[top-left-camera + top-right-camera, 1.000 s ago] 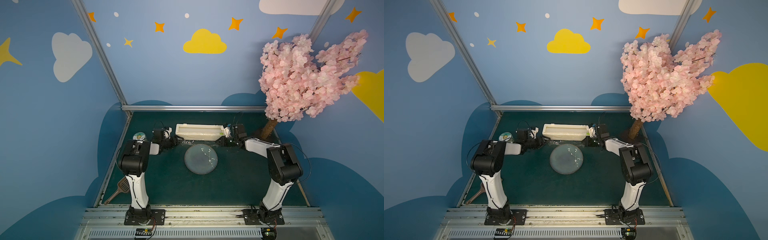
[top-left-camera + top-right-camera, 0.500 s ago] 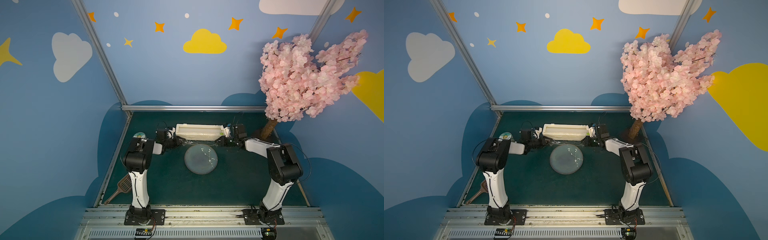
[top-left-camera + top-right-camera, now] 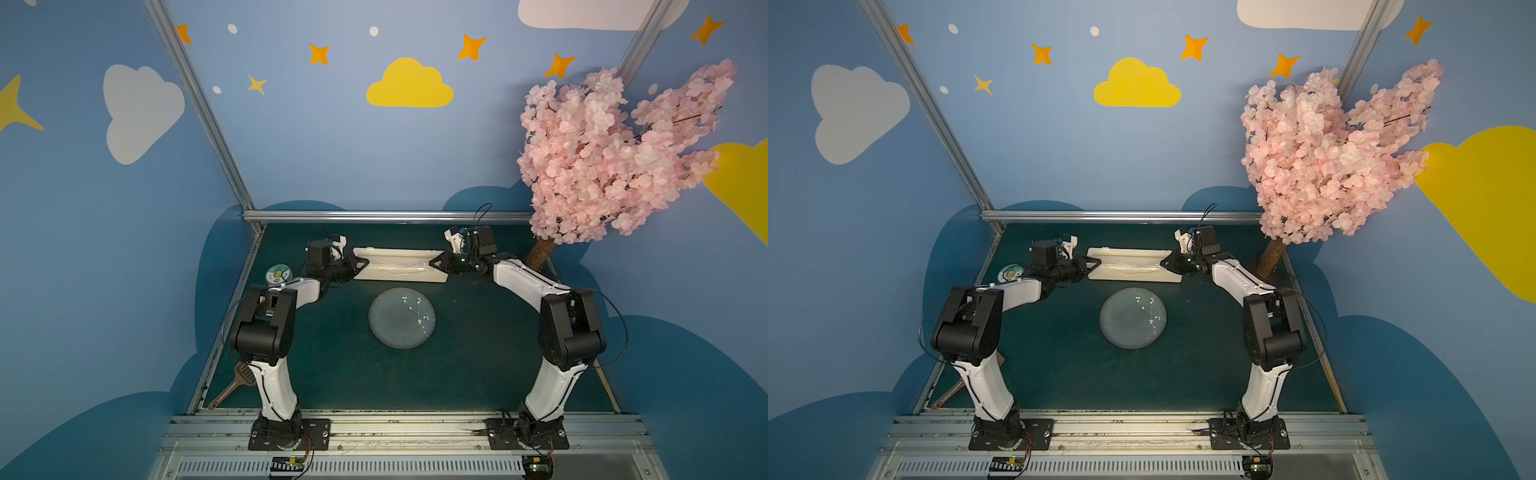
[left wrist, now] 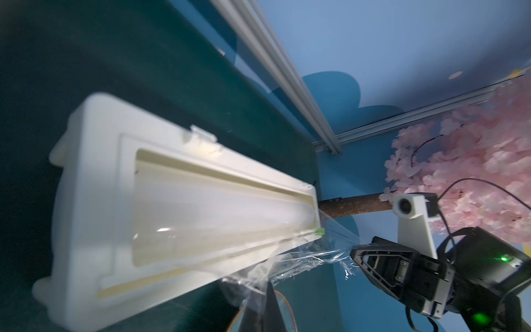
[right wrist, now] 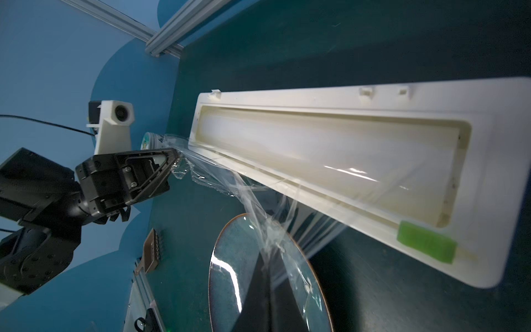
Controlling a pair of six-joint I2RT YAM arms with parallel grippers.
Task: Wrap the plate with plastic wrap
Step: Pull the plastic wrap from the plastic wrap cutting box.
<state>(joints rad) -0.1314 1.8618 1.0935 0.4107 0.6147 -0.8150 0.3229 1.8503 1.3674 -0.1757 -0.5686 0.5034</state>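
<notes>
My left gripper (image 5: 174, 154) has just closed all the way on its corner of the plastic wrap (image 5: 214, 170). A second ago its jaws stood wide and a little short of the film; now, in the right wrist view, the crinkled sheet runs straight into its pinched tip. My right gripper (image 4: 355, 250) is fully shut as before, and the opposite corner is bunched into a glossy strand at its tip. Between the two, only a short tongue of film has come out of the slot along the front of the long cream dispenser box (image 3: 398, 266), whose two ends my grippers flank. It hangs slack and wrinkled, not stretched. The plate (image 3: 401, 317) lies flat on the green table (image 3: 478, 365) just in front of the box, midway between my arms, and in both top views it looks bare, with no film over it yet. I judge the grasping stage finished. With both corners held I can draw the sheet out towards the plate, keeping both sides level, since this thin film would likely bunch, slip or tear under an uneven pull.
</notes>
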